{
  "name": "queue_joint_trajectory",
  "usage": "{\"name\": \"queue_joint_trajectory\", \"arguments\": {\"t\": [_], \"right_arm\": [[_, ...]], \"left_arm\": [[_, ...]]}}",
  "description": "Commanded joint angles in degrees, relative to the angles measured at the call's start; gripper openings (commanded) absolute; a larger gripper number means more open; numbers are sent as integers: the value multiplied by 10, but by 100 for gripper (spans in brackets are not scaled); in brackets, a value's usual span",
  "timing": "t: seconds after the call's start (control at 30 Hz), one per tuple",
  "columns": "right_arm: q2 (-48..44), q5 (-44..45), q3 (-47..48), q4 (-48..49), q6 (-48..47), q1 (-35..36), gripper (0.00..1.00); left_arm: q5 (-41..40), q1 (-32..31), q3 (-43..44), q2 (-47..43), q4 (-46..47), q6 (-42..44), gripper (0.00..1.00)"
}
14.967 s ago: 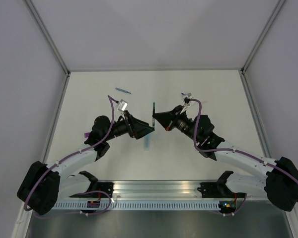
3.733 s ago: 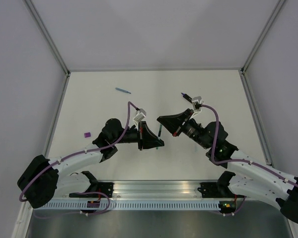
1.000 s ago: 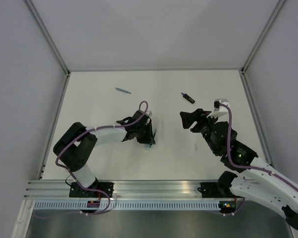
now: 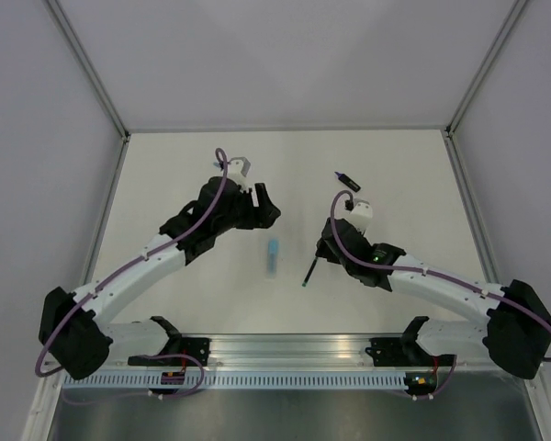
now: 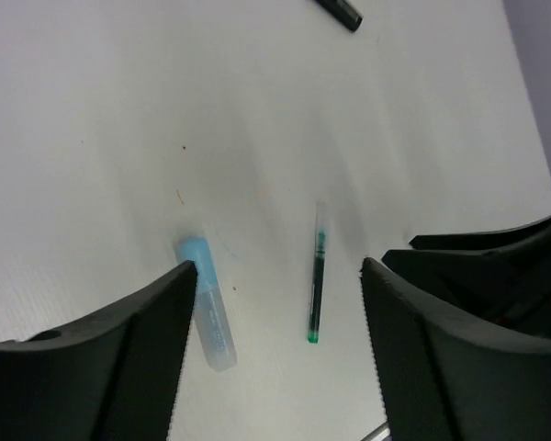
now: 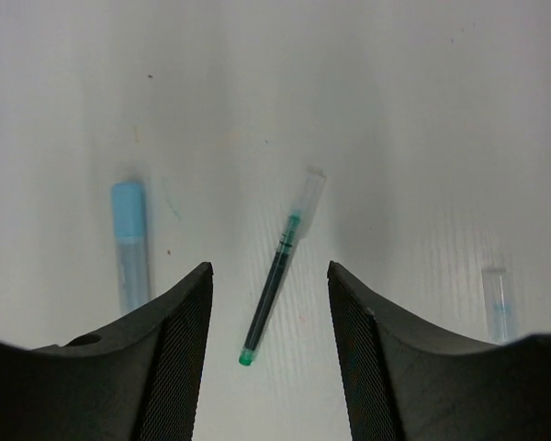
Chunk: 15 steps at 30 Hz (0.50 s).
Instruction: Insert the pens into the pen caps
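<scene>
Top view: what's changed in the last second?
The left gripper stayed open and drew back toward the far left; the pale-blue highlighter lies free on the table. The right gripper moved left and nearer, and now hangs open over the thin dark pen. The black-and-purple marker stayed put.

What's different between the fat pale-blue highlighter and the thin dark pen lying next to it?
The highlighter is short, thick and pale blue; the pen is longer, thin and dark with a green end. Seen from above, the highlighter points straight up the picture, while the pen slants. Both lie flat on the table, apart and unheld.
</scene>
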Motion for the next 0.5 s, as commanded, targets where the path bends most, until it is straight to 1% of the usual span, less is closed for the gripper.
{"name": "queue_joint_trajectory", "arguments": {"t": [0.0,0.03,0.07,0.1,0.13,0.17,0.2,0.33,0.47], "right_arm": [[41,11,7,-31,97,0,59],[53,12,12,-35,107,0,58],[73,14,16,-42,117,0,57],[82,17,19,-52,134,1,57],[90,14,23,-53,139,0,56],[106,11,23,-42,142,0,55],[113,6,21,-34,144,0,55],[178,-22,35,0,135,0,45],[233,-33,60,11,130,-1,39]], "left_arm": [[-73,-4,-53,-72,43,34,81],[-71,-4,-94,-90,65,28,84],[-85,-4,-118,-126,105,25,91],[-103,-4,-141,-145,122,16,99],[-126,-3,-187,-162,140,13,100],[-167,-4,-206,-195,167,11,100],[-181,-4,-220,-210,170,6,100],[-209,-4,-259,-285,167,1,100],[-238,-4,-283,-359,158,-3,100]]}}
